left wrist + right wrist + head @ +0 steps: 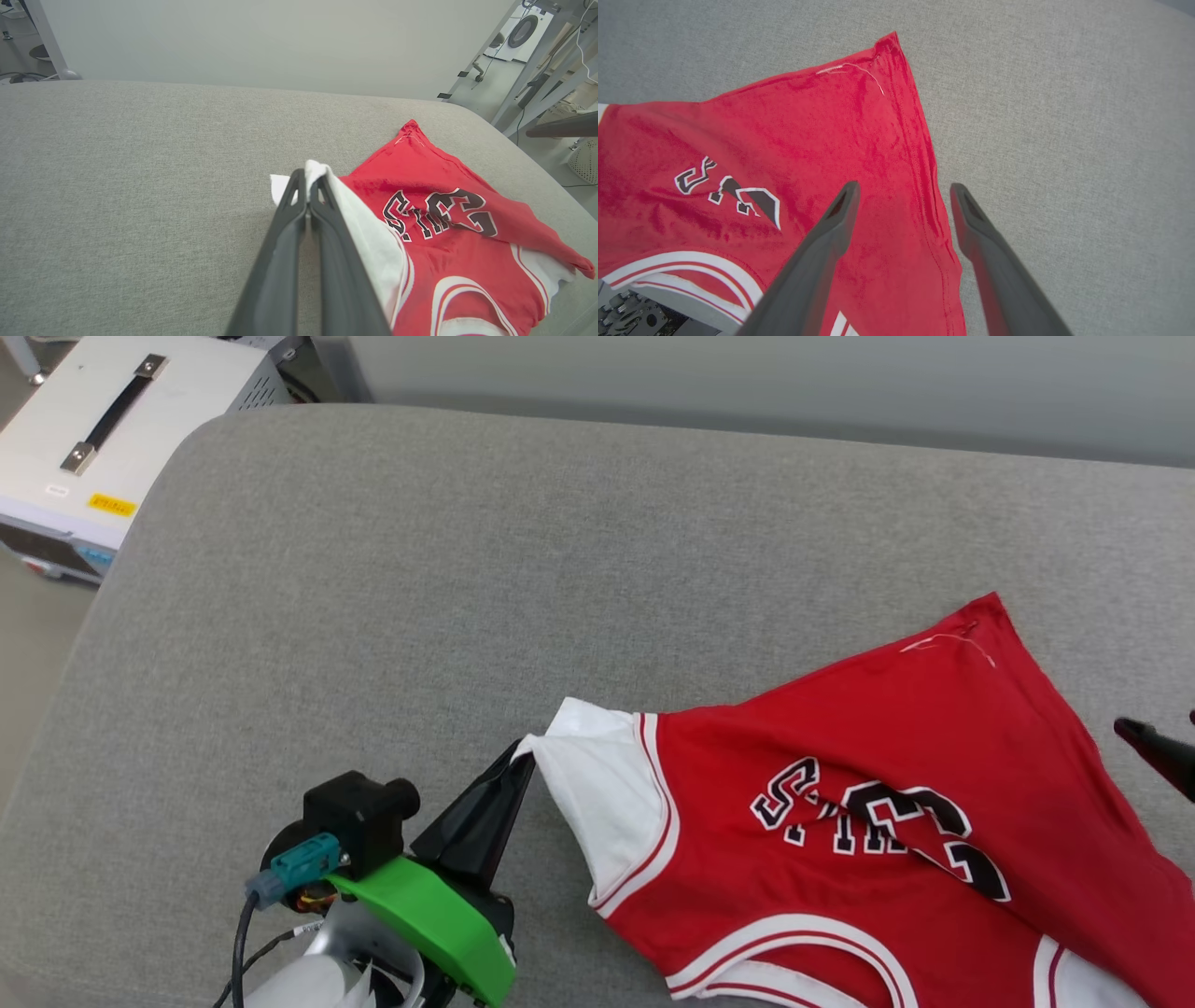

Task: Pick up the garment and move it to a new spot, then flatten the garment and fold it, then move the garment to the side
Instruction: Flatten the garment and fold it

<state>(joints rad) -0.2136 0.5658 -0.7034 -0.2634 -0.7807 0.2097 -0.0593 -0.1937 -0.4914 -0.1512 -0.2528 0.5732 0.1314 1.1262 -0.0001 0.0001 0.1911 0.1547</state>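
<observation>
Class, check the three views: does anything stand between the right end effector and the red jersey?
Nothing visible does. The right end effector hangs open over the side edge of the jersey, grey cushion beside it. The left end effector is shut on its white sleeve.

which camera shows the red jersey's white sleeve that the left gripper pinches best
The head view: the white short sleeve of the red jersey-style T-shirt is fully visible, its tip in the shut left gripper. The left wrist view has its fingers covering part of it; the right wrist view shows mostly red cloth.
</observation>
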